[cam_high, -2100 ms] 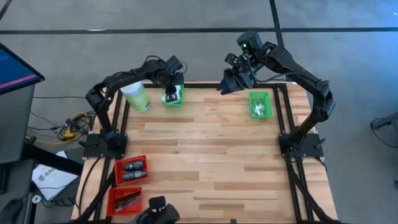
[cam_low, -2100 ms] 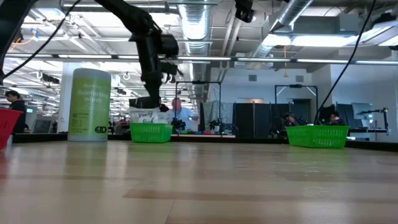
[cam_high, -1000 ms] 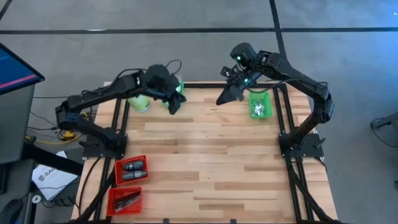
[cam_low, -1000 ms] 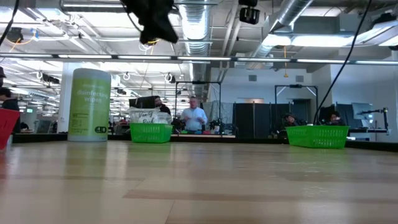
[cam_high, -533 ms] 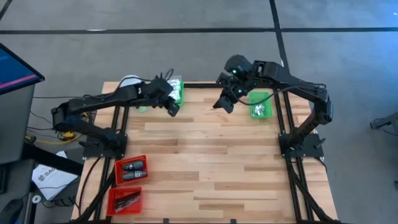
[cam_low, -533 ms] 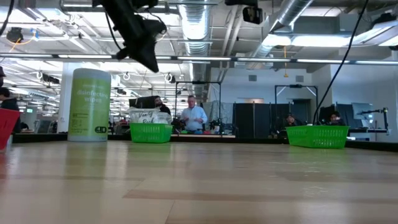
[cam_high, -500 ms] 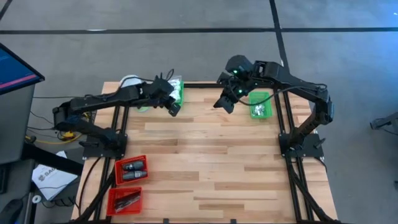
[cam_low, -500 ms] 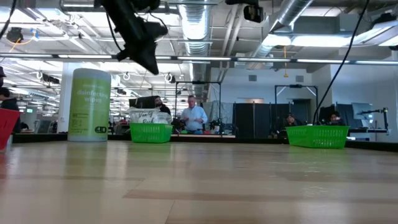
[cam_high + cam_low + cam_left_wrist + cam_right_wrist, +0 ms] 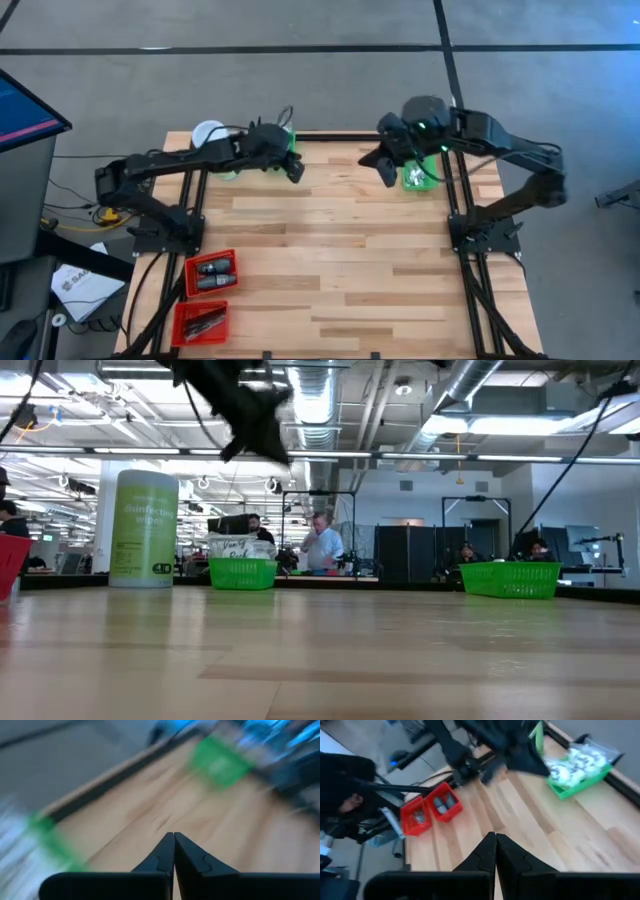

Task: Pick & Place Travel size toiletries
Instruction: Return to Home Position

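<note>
The step in hand looks like homing: left jaws and right jaws are pressed together, empty, above the worktop [image 9: 330, 250]. Packets [image 9: 575, 762] lie in a green basket [image 9: 565, 790] just behind the left jaws. Next: fold both arms back, clear of baskets.

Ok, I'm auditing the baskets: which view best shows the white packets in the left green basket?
The right wrist view: white packets heaped in the green basket, print visible. Low view: side-on, above the rim. High view: the left arm covers most of them. Left wrist view: none identifiable.
</note>
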You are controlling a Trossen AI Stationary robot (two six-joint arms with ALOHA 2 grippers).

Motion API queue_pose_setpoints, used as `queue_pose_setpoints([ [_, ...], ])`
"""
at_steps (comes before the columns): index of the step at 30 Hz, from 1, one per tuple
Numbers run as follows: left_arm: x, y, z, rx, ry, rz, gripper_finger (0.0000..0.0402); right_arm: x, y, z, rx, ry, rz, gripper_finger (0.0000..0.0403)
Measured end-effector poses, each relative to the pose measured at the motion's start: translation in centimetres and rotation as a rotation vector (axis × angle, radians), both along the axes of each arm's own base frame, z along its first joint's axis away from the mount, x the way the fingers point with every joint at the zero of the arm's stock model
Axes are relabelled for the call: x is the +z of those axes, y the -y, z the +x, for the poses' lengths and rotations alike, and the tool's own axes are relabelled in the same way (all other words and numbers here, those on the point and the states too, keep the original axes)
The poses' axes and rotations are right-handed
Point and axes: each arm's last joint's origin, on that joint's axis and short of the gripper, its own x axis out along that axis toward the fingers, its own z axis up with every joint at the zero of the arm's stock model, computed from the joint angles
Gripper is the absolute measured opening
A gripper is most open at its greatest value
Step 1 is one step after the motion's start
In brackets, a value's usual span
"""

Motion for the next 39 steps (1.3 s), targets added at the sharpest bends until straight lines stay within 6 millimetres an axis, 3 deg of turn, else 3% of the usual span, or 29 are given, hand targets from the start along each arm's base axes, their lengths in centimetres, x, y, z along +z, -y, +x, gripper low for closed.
queue_pose_setpoints([
  [6, 5.5, 3.2, -0.2, -0.254, 0.364, 0.104, 0.0000, -2.9, -1.2, -3.3, -0.038, 0.151, -0.015, 0.0000],
  [14, 7.5, 5.9, -1.7, -0.338, 0.438, 0.117, 0.0002, -7.9, -2.4, -8.3, -0.094, 0.201, 0.107, 0.0000],
  [19, 7.1, 6.5, -1.6, -0.362, 0.431, 0.109, 0.0003, -9.7, -3.5, -10.8, -0.056, 0.261, 0.089, 0.0000],
  [28, 4.3, 7.4, -1.4, -0.384, 0.359, 0.069, 0.0003, -13.6, -4.6, -14.5, -0.105, 0.321, 0.030, 0.0000],
  [39, 3.9, 8.8, -1.2, -0.396, 0.364, 0.084, 0.0003, -18.8, -5.3, -16.1, -0.053, 0.477, 0.007, 0.0000],
])
